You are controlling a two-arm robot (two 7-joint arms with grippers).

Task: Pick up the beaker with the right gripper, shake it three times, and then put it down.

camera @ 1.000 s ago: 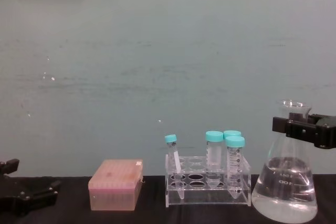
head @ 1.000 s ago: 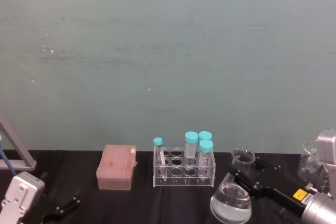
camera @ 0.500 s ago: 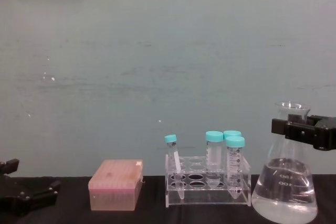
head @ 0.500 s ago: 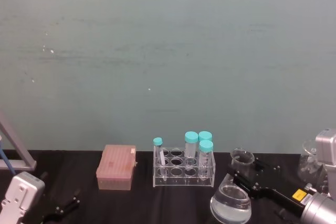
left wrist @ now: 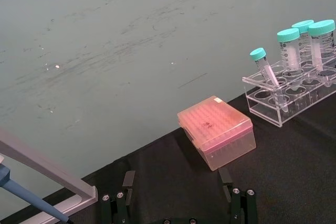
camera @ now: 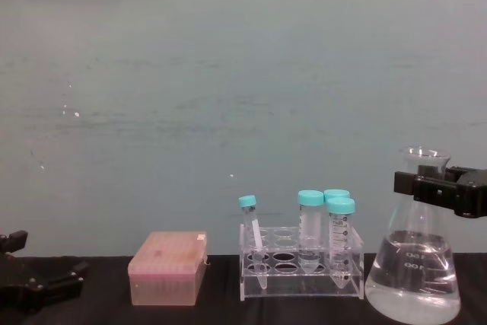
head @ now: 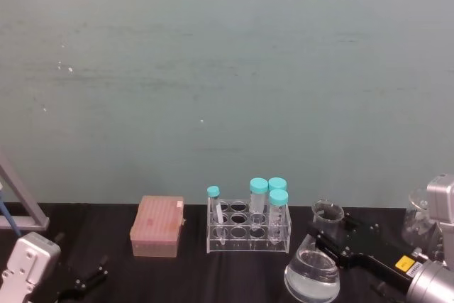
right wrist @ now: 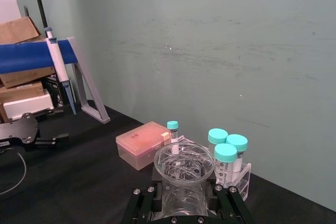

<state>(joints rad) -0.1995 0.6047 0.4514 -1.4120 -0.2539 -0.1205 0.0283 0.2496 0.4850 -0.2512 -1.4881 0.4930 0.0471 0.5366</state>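
Chest view showed us the black right gripper [camera: 428, 186] clenched on the narrow glass neck of the beaker [camera: 412, 279], its wide cone just right of the clear rack [camera: 300, 275]; the left gripper [left wrist: 176, 207] sat released, low left.

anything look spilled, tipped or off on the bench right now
Only a small thing: the thin teal-capped tube leans in the rack, while the three wider tubes stand upright. No spill shows on the black table. The beaker is upright, its neck clamped by the right gripper.
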